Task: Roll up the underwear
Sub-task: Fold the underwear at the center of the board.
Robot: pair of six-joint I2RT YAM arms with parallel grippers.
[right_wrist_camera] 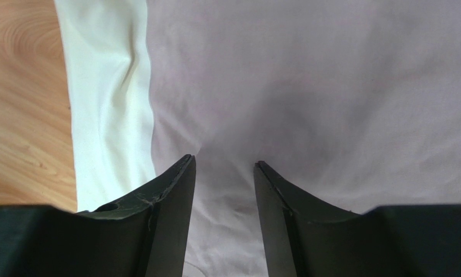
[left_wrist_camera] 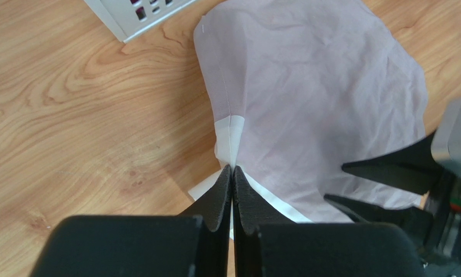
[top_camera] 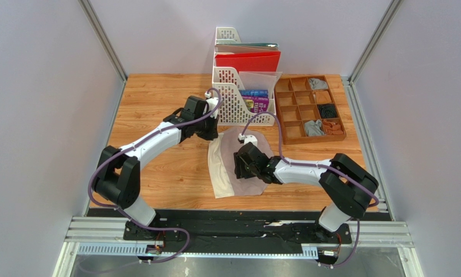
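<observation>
One file rack (top_camera: 234, 103) just behind underwear (top_camera: 224, 167)

arms (top_camera: 157, 138): white shells, black joints | cables (top_camera: 97, 167): purple | left claw (left_wrist_camera: 232, 173), right claw (right_wrist_camera: 224, 167): black wedges

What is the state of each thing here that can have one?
Underwear: spread flat on the table, not rolled.
Left gripper: shut, pinching the underwear's cream edge.
Right gripper: open over the underwear, holding nothing.
Tray: some compartments hold cloth.
Rack: upright, holding folders.
</observation>
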